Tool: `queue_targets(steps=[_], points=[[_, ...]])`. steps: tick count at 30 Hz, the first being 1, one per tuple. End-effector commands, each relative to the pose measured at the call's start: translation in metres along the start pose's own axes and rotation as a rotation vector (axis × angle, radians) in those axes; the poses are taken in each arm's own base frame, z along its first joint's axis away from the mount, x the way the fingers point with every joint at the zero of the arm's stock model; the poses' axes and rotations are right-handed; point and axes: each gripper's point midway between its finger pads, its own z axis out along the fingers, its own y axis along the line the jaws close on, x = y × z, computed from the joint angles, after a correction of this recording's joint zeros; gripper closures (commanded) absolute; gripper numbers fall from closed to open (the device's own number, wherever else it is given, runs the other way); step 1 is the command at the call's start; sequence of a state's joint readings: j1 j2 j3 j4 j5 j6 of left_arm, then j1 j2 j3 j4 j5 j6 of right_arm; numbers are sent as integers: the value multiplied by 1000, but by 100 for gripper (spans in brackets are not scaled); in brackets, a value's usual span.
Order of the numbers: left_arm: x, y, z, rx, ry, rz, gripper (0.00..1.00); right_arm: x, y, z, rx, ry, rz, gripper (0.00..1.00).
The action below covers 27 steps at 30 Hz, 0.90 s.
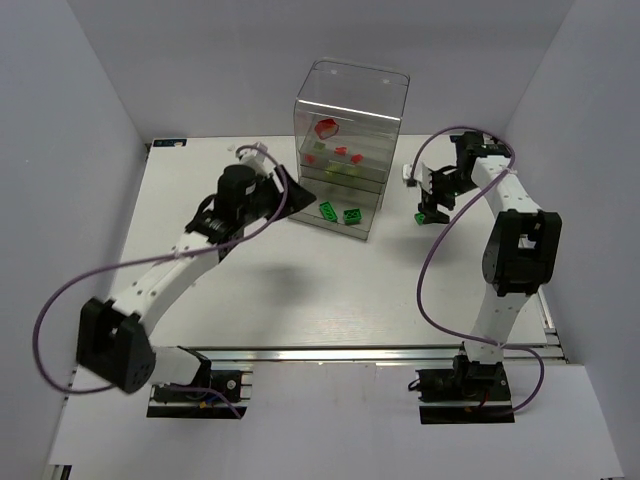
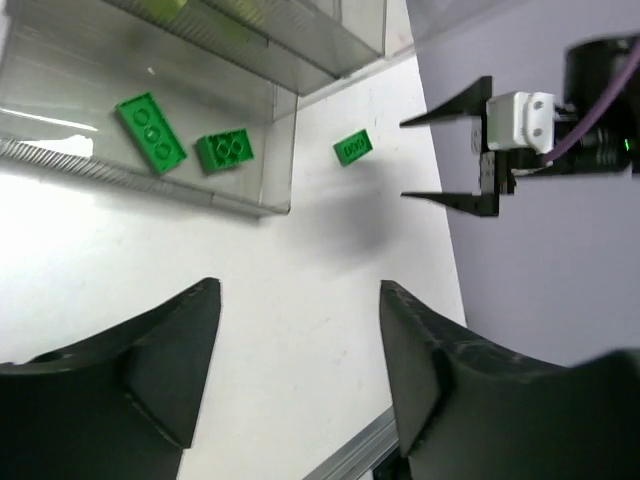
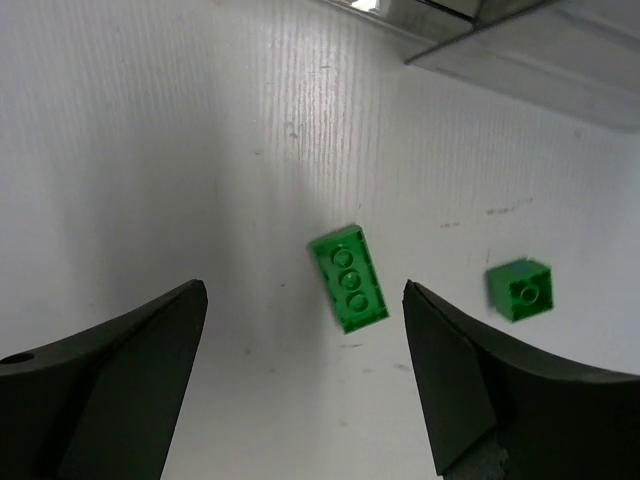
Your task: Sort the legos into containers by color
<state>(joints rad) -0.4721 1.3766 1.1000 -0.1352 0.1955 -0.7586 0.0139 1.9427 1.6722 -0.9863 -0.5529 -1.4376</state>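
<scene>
Dark green legos (image 2: 150, 131), two of them, are lying flat, studs up, in the bottom drawer of the clear container (image 1: 385, 100). One is long and the other shorter. The container is standing upright at the far middle of the white table (image 1: 300, 290). On its upper shelves red legos (image 1: 340, 150) are sitting beside a larger rounded red piece (image 1: 327, 127), and yellow-green legos (image 1: 335, 170) are resting a level lower.

Two more pieces are lying loose on the table to the right of the container. The long green brick (image 3: 349, 278) is showing three studs in a row. The small green brick (image 3: 520, 289), with one stud, is lying near it but apart from it.

The right gripper (image 3: 303, 292) is hanging over these loose pieces with its jaws spread wide and gripping nothing. In the right wrist view the long green brick is lying between the two fingers, and the small one is lying outside them.

The left gripper (image 2: 300, 288) is also gaping wide and empty by the near left of the container. It is facing the bottom drawer, with the two drawer pieces ahead of it behind the clear wall.
</scene>
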Motion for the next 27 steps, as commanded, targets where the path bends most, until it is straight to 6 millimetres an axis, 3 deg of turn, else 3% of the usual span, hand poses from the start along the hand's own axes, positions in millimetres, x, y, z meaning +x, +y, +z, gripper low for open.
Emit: queue_targets(steps=[1,2,4,5,10,14,21,27], points=[[12,14,-35,-32,-12,57,25,10,9,6,-188,12,-442,16],[23,26,-42,-56,-3,52,24,5,-8,0,-165,22,-488,16],[22,24,-62,-50,-42,48,23,19,-14,13,-226,32,-496,16],[30,36,-66,-85,-44,37,23,16,-31,8,-187,52,-510,16],[37,48,-91,-124,-83,-3,22,47,-36,27,-246,130,-518,16],[44,58,-96,-157,-87,-26,22,63,-25,35,-306,158,-498,19],[53,63,-89,-156,-62,-55,22,82,-33,53,-270,197,-377,21],[56,65,-83,-160,-43,-62,22,95,-25,67,-310,222,-329,25]])
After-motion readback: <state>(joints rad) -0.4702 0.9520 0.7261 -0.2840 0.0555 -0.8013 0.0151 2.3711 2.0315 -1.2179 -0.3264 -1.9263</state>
